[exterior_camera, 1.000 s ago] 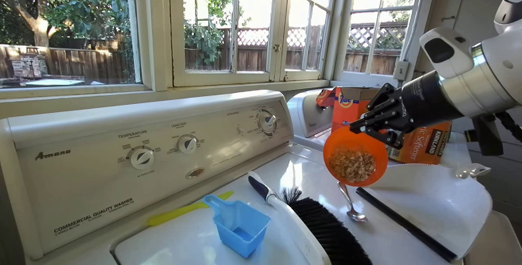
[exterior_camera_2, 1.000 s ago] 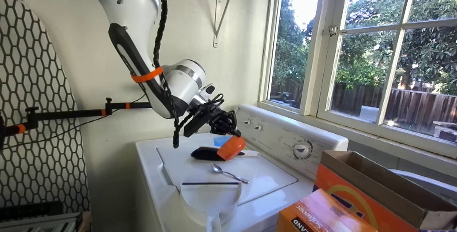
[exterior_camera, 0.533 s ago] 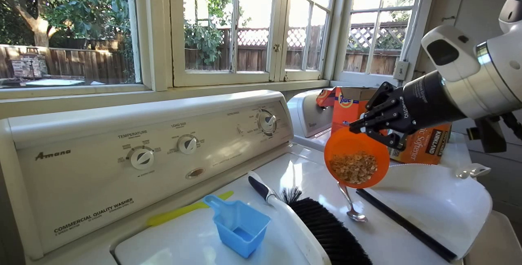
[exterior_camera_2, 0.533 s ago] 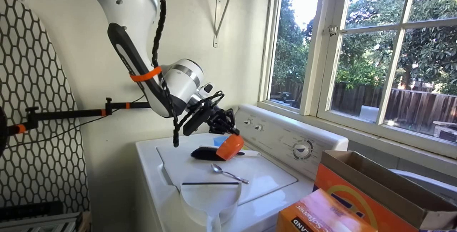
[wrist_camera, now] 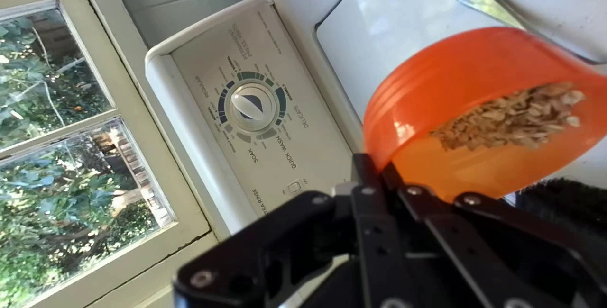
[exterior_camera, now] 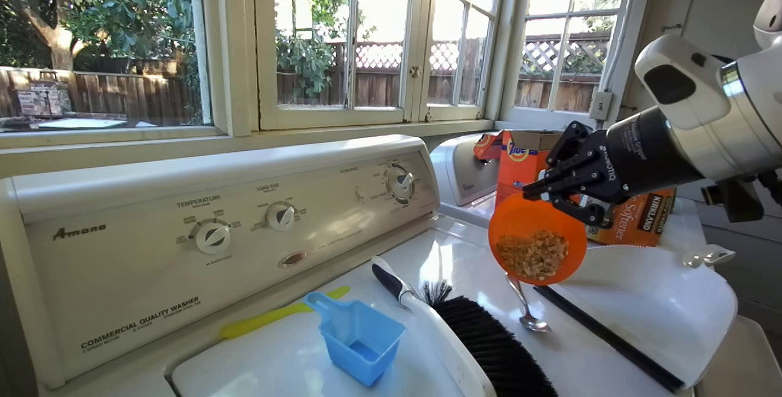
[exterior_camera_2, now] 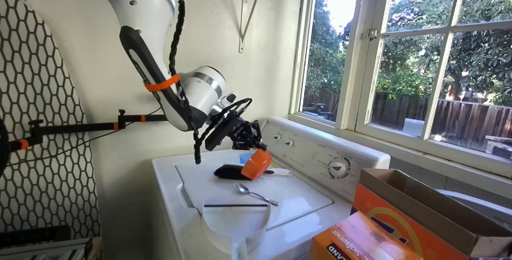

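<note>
Orange bowl (exterior_camera: 525,218) of flakes (exterior_camera: 534,255) held tilted above the washer (exterior_camera_2: 296,190), near the spoon (exterior_camera: 533,324); pinched at its edge by the end effector (wrist_camera: 378,167), jaws nearly together. Airborne handling judged in hand; steady grip, controlled tilt apparently called for next.

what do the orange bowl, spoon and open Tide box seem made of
Orange bowl: probably plastic, glossy, with a glint on its wall. Spoon: likely polished metal, mirroring its surroundings. Tide box: apparently cardboard, printed outside, plain brown inside.

glossy plastic bowl (wrist_camera: 450,85), seemingly metal spoon (exterior_camera: 533,323)
</note>
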`<move>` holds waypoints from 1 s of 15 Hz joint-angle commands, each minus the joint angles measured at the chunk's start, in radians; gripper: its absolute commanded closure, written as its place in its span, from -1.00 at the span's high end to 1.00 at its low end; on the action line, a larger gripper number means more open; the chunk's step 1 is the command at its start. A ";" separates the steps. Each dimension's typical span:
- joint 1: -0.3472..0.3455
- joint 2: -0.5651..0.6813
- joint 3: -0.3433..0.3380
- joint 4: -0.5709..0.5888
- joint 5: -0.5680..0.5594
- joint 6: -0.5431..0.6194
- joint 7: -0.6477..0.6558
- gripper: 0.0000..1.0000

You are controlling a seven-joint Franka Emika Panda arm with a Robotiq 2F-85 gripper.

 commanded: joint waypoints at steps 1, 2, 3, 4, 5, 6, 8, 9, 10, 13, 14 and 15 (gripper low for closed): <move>-0.014 -0.007 0.022 -0.015 -0.020 -0.019 -0.040 -0.98; -0.014 -0.007 0.023 -0.016 -0.021 -0.018 -0.049 -0.98; -0.014 -0.008 0.024 -0.018 -0.020 -0.017 -0.059 -0.98; -0.014 -0.009 0.024 -0.019 -0.020 -0.016 -0.068 -0.98; -0.014 -0.011 0.025 -0.022 -0.019 -0.017 -0.081 -0.98; -0.014 -0.012 0.026 -0.023 -0.019 -0.016 -0.091 -0.98; -0.014 -0.012 0.028 -0.028 -0.017 -0.015 -0.117 -0.98; -0.013 -0.013 0.029 -0.030 -0.016 -0.013 -0.133 -0.98; -0.013 -0.013 0.030 -0.033 -0.016 -0.013 -0.145 -0.98; -0.011 -0.014 0.035 -0.038 -0.013 -0.015 -0.183 -0.98; -0.011 -0.014 0.036 -0.039 -0.013 -0.015 -0.192 -0.98; -0.011 -0.014 0.037 -0.040 -0.012 -0.019 -0.203 -0.98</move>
